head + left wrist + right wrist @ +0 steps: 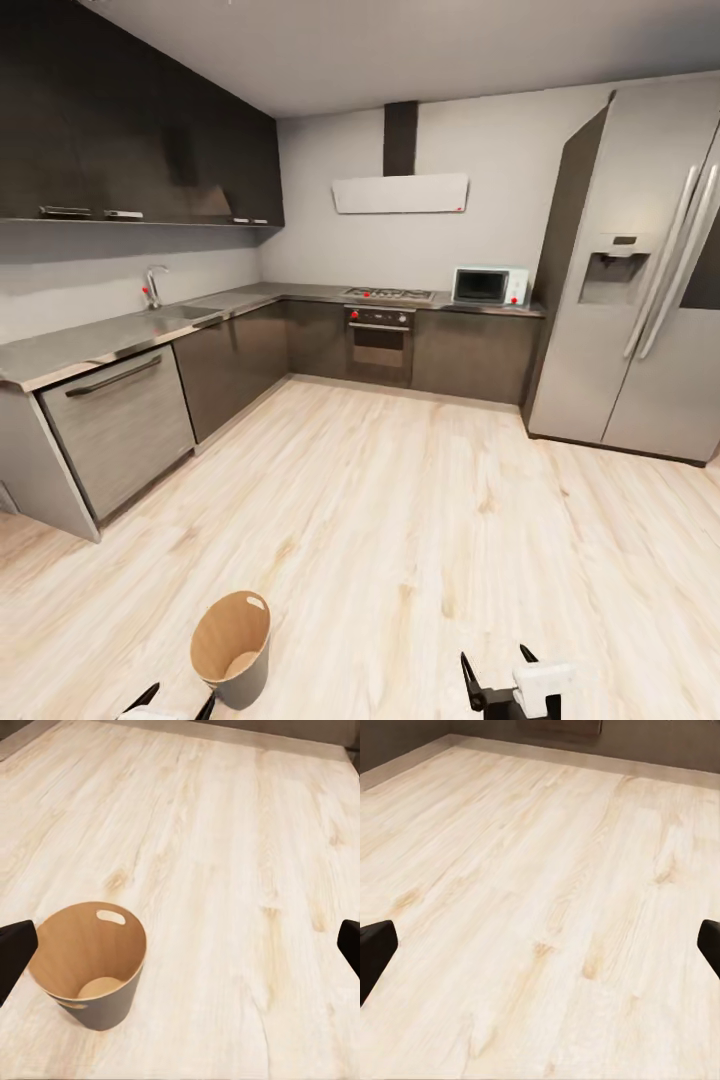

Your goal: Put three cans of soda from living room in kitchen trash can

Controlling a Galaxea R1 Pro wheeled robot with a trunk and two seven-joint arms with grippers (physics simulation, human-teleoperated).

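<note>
Left gripper [180,945] fingers spread wide, holding nothing, tash can [90,967] (upright) below, right gripper [540,945] likewise.

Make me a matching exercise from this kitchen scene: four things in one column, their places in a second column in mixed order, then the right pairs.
Things:
1. tash can
2. microwave
3. fridge
4. oven

Places:
A. built into the dark cabinets under the cooktop
B. standing on the wood floor near the left gripper
C. on the grey countertop beside the fridge
D. against the wall at the right of the head view

Pairs: 1-B, 2-C, 3-D, 4-A
</note>
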